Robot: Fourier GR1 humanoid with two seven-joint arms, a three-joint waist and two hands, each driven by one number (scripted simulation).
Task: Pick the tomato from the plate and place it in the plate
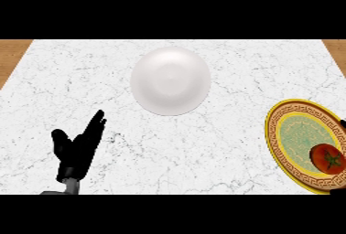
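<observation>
- Left robot hand (76, 148) shows at the lower left of the head view, fingers straight and raised, holding nothing; it is resting, well apart from both plates.
- Right robot hand is hardly visible: only a dark sliver shows at the right edge, and whether it is spread or curled cannot be told.
- Tomato (329, 158) lies on the near right part of the gold-rimmed plate (284, 114), stem side up, close to the view's edge.
- White plate (170, 80) sits on the counter (202, 151) further off, near the middle, bare.
- Judgement: the pick is not yet made. The right robot hand is better placed; it should descend over the tomato, fingers spread clear of the raised rim, then close round it.
</observation>
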